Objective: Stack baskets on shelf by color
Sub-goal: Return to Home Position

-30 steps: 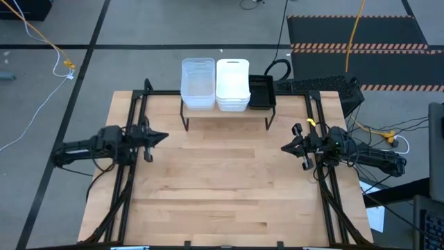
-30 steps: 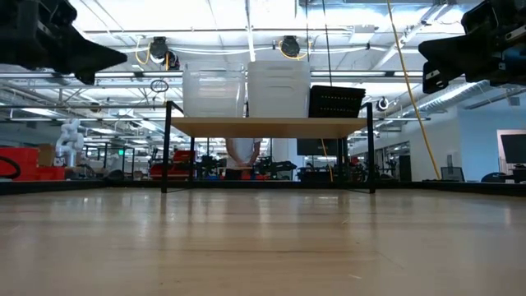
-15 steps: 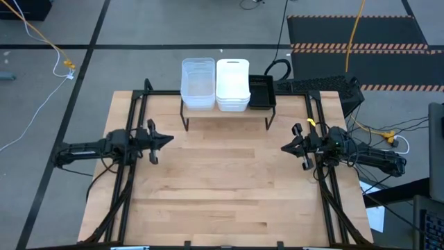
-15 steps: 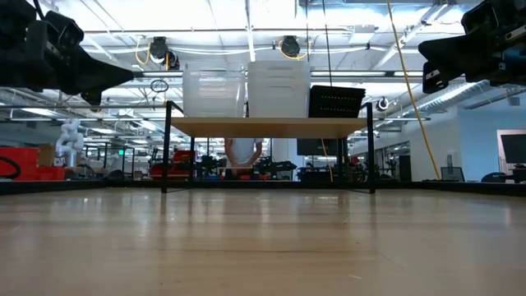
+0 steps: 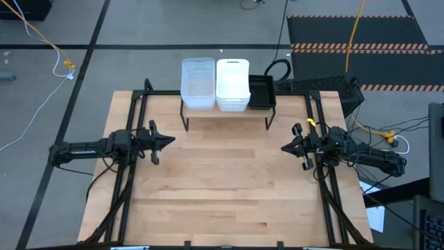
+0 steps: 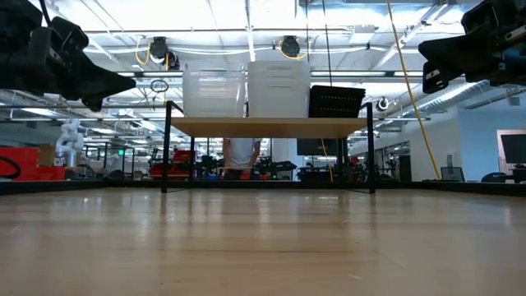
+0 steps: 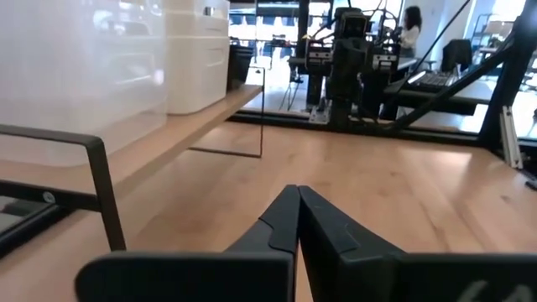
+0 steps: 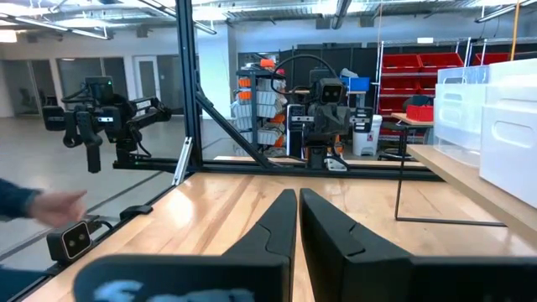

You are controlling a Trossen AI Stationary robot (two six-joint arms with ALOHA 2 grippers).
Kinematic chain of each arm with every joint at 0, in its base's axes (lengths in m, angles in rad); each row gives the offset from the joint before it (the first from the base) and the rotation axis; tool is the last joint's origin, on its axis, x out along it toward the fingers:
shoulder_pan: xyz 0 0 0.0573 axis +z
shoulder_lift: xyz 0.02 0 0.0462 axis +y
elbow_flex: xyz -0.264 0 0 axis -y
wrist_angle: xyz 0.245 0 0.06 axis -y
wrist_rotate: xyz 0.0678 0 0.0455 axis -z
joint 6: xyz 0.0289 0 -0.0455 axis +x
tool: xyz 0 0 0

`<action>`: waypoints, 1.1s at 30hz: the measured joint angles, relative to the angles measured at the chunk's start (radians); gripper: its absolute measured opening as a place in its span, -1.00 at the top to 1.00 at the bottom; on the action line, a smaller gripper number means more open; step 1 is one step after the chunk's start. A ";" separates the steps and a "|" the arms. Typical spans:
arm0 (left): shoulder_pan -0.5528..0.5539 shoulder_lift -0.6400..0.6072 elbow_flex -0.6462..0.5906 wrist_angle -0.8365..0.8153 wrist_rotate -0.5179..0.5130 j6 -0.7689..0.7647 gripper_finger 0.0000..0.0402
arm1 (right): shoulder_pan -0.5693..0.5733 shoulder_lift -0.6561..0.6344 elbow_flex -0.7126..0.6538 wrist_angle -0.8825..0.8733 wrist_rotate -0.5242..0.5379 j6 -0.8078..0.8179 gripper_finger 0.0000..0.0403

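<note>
Stacks line the shelf (image 5: 225, 115) at twelve o'clock: clear baskets (image 5: 198, 83), white baskets (image 5: 232, 85), black baskets (image 5: 261, 92), apparently all sorted. Left gripper (image 5: 166, 139) at nine, right gripper (image 5: 286, 148) at three, both pinched closed, empty.

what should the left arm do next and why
Probably ease the left arm back toward its table edge and park. Clear baskets, white baskets and black baskets all stand on the shelf, the left jaws are shut and empty, and the right arm waits at its own edge.
</note>
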 joint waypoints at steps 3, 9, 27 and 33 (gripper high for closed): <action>0.000 0.000 0.000 0.001 -0.003 0.032 0.95 | 0.000 0.000 0.000 0.000 0.000 0.000 0.94; 0.000 0.000 0.000 0.001 -0.003 0.039 0.95 | 0.000 0.000 0.000 0.000 0.000 0.000 0.94; 0.000 0.000 -0.001 0.003 -0.004 0.039 0.95 | 0.000 0.000 0.000 0.000 0.000 0.000 0.94; 0.000 0.000 -0.001 0.003 -0.004 0.039 0.95 | 0.000 0.000 0.000 0.000 0.000 0.000 0.94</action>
